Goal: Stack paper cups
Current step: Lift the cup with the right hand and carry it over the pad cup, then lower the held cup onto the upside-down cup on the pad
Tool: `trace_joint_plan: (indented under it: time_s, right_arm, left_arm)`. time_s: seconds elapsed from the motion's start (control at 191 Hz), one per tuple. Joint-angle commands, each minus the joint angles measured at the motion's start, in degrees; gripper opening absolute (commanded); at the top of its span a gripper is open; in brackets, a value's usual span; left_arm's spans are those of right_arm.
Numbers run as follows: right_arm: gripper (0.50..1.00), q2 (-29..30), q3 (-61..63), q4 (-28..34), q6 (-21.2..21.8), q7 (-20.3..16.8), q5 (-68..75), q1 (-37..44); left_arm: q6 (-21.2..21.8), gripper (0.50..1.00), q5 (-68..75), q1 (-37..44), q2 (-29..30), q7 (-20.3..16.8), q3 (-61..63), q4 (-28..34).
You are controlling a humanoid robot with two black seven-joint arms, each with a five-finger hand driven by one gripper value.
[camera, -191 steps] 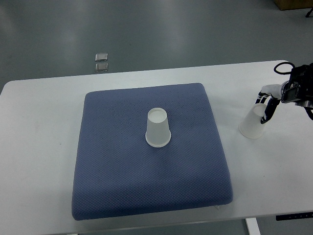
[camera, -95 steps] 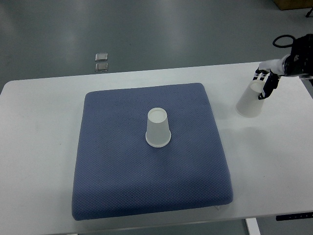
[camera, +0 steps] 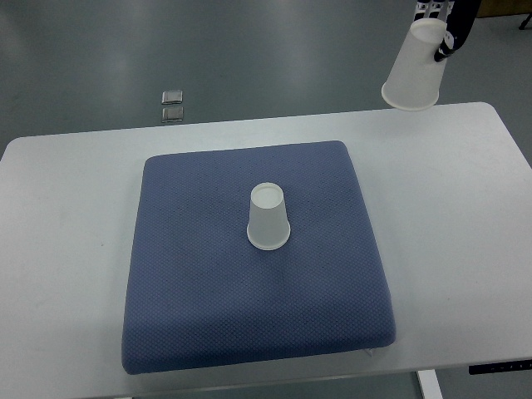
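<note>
A white table [camera: 465, 249] carries a blue cushion [camera: 249, 316], and the cushion serves as the landmark here. Near its middle stands one paper cup [camera: 268, 218], upside down, its wide rim resting on the fabric and its closed base facing the camera.

A second paper cup [camera: 412, 68] hangs in the air well beyond the cushion's far right corner, up by the top edge of the picture. It is also inverted and tilted, the wide open rim lowest and pointing toward the cushion, the narrow base highest. It appears over the table's far edge and the grey floor [camera: 249, 58] behind it, and touches neither cushion nor table.

The hand [camera: 443, 23] sits at that raised cup's narrow end, with dark and white fingers [camera: 450, 37] closed against the cup's upper right side, so the cup is clamped there. Most of the hand is cut off by the top edge; only a few finger segments show. The arm behind it lies outside the frame, but it is the right arm. How many fingers meet the cup, and whether any reach around its far side, is hidden as well.

The two cups are well apart, the held one far up and to the right of the standing one.

On the floor past the cushion's far left corner lie two small grey square plates [camera: 173, 106], too small to make out in detail.
</note>
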Motion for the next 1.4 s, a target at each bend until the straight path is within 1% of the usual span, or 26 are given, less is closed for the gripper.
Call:
trace_joint_plan:
  time_s: [0.0,0.063,0.199,0.32,0.398,0.503,0.603,0.703,0.786,0.923,1.122,1.222,1.395]
  right_arm:
    - [0.639,0.27,0.02,1.9,1.02,0.09,-0.21,4.23]
    - [0.639,0.45,0.63,3.75,1.11,0.18,-0.21,6.16]
    - [0.639,0.97,5.38,4.36,1.28,0.09,-0.21,7.39]
    - [0.639,1.5,13.37,4.28,1.2,-0.08,0.23,7.3]
    - [0.639,2.38,18.47,4.28,0.58,-0.17,0.23,6.34]
    - [0.639,6.69,23.39,4.28,-0.65,-0.17,0.49,5.81]
    - [0.639,6.69,26.38,4.1,-2.76,-0.26,0.67,3.79]
    - [0.639,6.69,29.46,4.1,-3.64,-0.17,0.58,1.15]
    - [0.637,6.69,30.43,4.19,-3.9,-0.08,0.23,-0.34]
    - [0.637,6.69,30.69,4.19,-7.24,-0.08,-0.65,-2.98]
    - [0.635,6.69,30.07,4.19,-9.26,-0.26,-4.52,-5.97]
    - [0.635,6.69,29.11,4.28,-9.88,-2.63,-4.6,-7.37]
    - [0.635,6.69,28.49,4.19,-10.23,-3.07,-4.34,-9.22]
  left_arm:
    - [0.09,1.0,0.0,0.01,0.0,0.0,0.0,0.0]
    - [0.01,1.0,0.0,0.01,0.0,0.0,0.0,0.0]
    - [0.09,1.0,0.0,0.01,0.0,0.0,0.0,0.09]
    - [0.09,1.0,0.0,0.01,0.0,0.0,-0.09,0.18]
    - [0.09,1.0,-0.09,0.01,0.0,0.0,-0.09,0.35]
    - [0.09,1.0,-0.09,0.01,0.0,0.0,-0.17,0.62]
    - [0.09,1.0,-0.09,0.01,0.0,0.0,-0.09,0.62]
    - [0.09,1.0,-0.09,0.01,0.0,0.0,-0.09,0.62]
    - [0.09,1.0,-0.09,0.01,0.0,0.0,-0.09,0.62]
    - [0.09,1.0,-0.09,0.01,0.0,0.0,-0.17,0.53]
    - [0.09,1.0,-0.09,0.01,0.0,0.0,-0.17,0.44]
    - [0.09,1.0,-0.09,0.01,0.0,0.0,-0.17,0.62]
    - [0.09,1.0,-0.09,0.01,0.0,0.0,-0.17,0.62]
